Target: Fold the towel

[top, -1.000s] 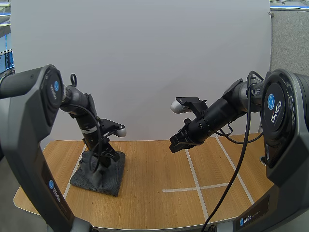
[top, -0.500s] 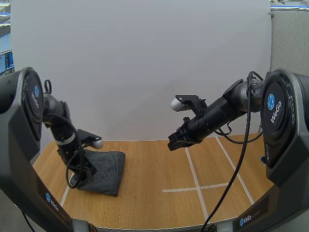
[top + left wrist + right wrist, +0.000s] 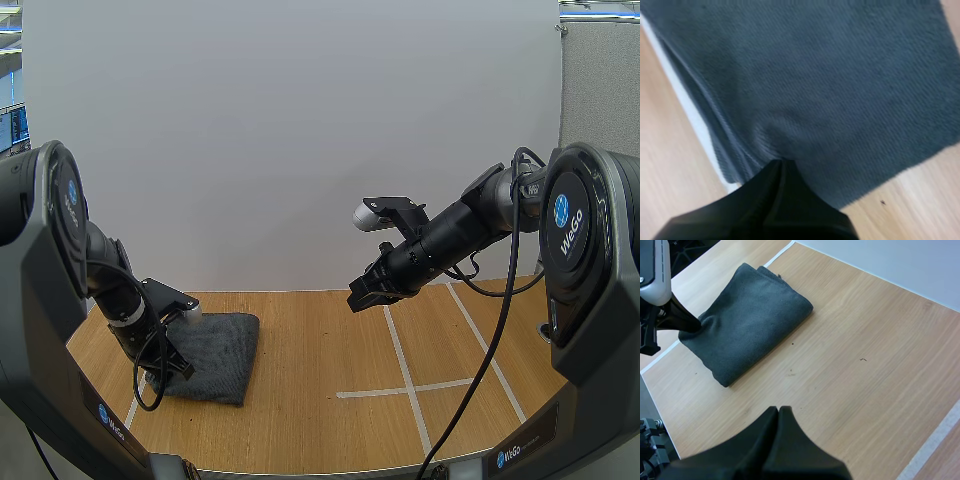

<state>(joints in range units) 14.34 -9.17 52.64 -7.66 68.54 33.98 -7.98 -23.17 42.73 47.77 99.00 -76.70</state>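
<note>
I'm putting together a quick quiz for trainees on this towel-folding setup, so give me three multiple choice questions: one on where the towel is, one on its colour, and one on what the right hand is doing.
1. Where does the towel lie?
A. On the table's left side.
B. At its right edge.
C. Hanging off its far edge.

2. What colour is the towel?
A. White.
B. Dark grey.
C. Red.

3. How is the right hand?
A. Open around the towel.
B. Shut on nothing, above the table.
C. Pinching the towel's corner.

Answers:
1 A, it rests flat at the left, with the left hand at its edge.
2 B, the cloth is dark grey in every view.
3 B, its fingers lie together as one wedge over bare wood.
</note>
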